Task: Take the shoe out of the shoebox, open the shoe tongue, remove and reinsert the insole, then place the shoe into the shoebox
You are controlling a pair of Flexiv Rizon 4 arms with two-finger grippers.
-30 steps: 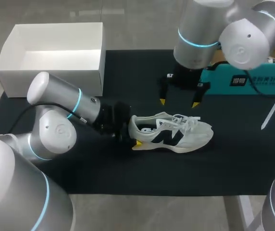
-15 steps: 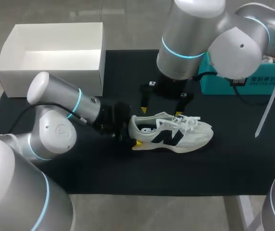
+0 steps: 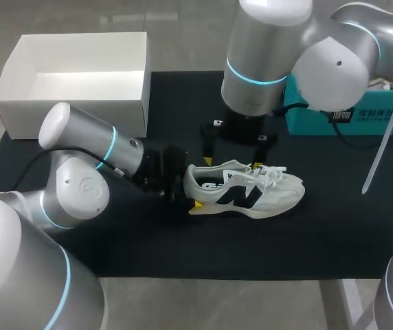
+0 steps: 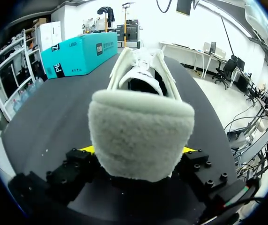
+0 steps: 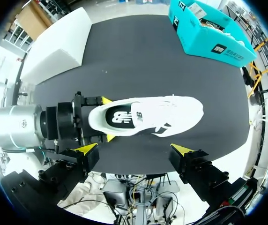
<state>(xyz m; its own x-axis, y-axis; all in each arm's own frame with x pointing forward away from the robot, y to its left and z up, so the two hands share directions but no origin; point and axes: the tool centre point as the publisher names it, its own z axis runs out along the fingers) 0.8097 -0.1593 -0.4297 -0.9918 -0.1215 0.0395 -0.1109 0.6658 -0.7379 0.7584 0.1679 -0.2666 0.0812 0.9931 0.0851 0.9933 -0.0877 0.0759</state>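
My left gripper (image 3: 188, 194) is clamped on the heel of the shoe (image 3: 251, 189), which lies on the black mat (image 3: 183, 247), well apart from the white shoebox (image 3: 80, 103). My right gripper (image 3: 232, 163) hangs just above the shoe, fingers spread wide, holding nothing.

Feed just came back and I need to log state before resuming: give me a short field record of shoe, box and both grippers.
shoe: on its sole on the black mat, opening up
left gripper: shut on the shoe's heel
right gripper: open, poised over the shoe's collar and laces
shoebox: white, open, at the mat's far left corner, shoe not in it
other: teal box at far right
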